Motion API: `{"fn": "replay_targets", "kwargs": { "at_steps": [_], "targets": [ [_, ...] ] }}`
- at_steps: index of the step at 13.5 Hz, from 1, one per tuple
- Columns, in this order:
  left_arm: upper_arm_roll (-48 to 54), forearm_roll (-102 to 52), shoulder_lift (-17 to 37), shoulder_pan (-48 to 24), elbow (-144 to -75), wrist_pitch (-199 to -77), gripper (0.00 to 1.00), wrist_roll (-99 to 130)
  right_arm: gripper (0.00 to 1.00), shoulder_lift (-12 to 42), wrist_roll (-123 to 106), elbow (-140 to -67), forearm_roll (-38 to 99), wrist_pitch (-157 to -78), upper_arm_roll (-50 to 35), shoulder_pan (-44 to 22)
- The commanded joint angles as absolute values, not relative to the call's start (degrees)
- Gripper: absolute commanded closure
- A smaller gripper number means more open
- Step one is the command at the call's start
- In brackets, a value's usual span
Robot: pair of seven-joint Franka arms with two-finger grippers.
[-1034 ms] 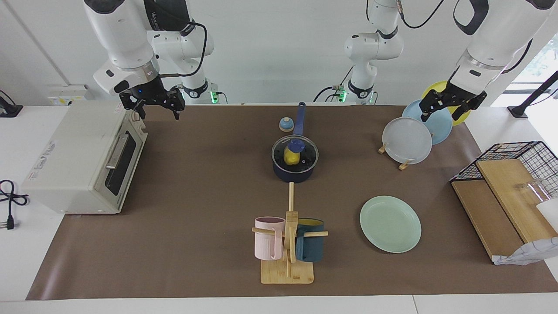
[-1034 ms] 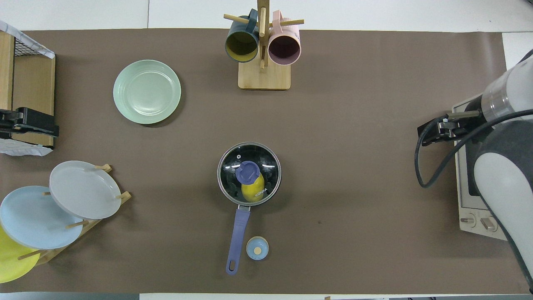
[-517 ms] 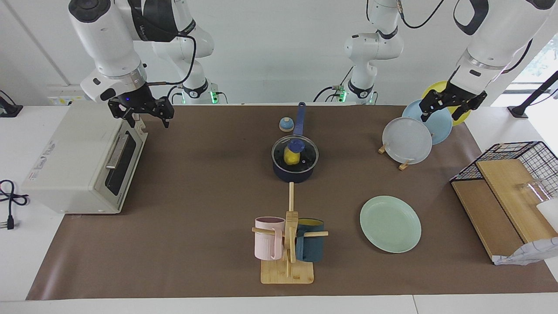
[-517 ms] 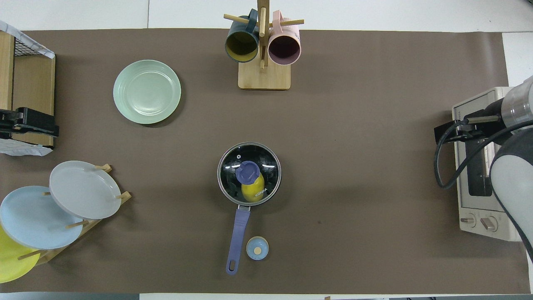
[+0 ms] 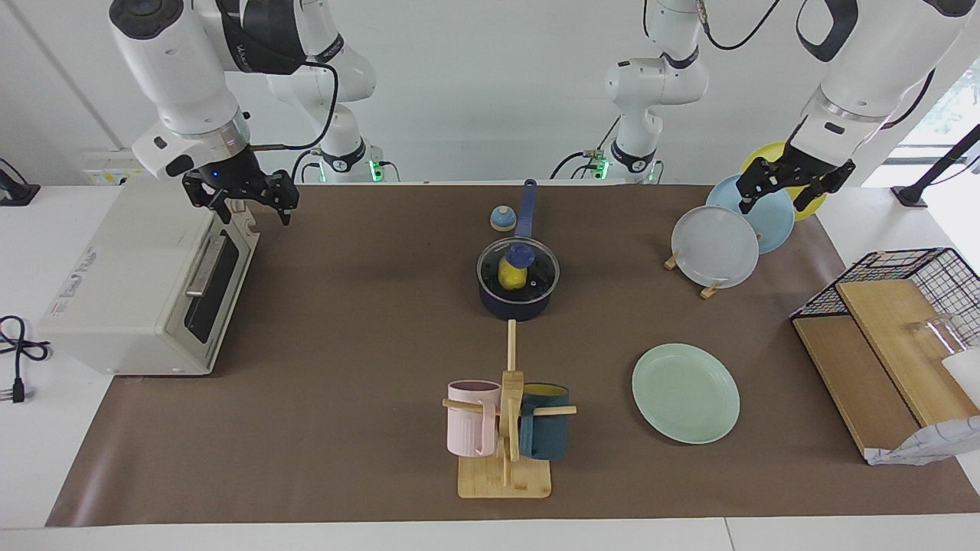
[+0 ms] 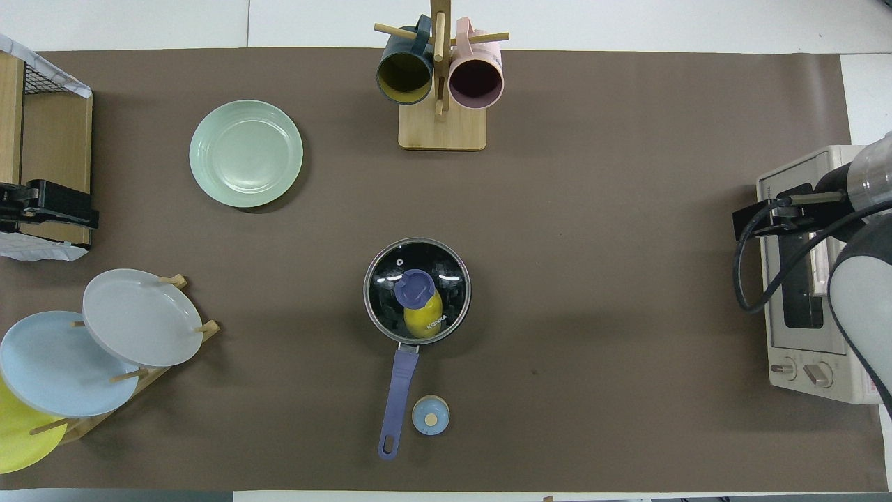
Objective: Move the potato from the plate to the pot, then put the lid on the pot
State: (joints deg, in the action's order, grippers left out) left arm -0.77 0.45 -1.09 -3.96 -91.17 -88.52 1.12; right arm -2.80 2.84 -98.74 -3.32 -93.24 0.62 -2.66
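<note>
1. My right gripper (image 5: 251, 200) has drifted a little farther from the middle of the desk in the last second and still hangs over the toaster oven (image 5: 145, 283), at the right arm's end of the desk, by the edge nearest us robots.
2. That retreat reads to me as a finish: the potato (image 5: 511, 274) sits inside the pot (image 5: 514, 300) at mid-desk, and the lid (image 6: 417, 290) rests flat on the pot's rim, blue knob up.
3. The plate (image 5: 686, 392) lies bare toward the left arm's end.
4. My right gripper's fingers are spread wide, holding and touching nothing.
5. My left gripper (image 5: 795, 186) waits over the plate rack (image 6: 132, 362) at the corner, equally wide and empty-handed.
6. I judge nothing is left to do.
</note>
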Motion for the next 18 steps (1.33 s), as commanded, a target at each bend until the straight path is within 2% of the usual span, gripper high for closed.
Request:
{"fn": "replay_targets", "kwargs": {
  "at_steps": [1, 18],
  "targets": [
    [-0.88, 1.58, -1.67, -4.13, -91.05, -87.54, 0.00, 1.76, 0.00, -2.64, 1.67, -98.53, -2.46, -93.52, -0.09, -1.49],
    [-0.88, 1.58, -1.67, -4.04, -91.05, -87.54, 0.00, 1.76, 0.00, -2.81, 1.76, -98.35, -0.53, -93.16, 1.23, -0.53]
  ]
}}
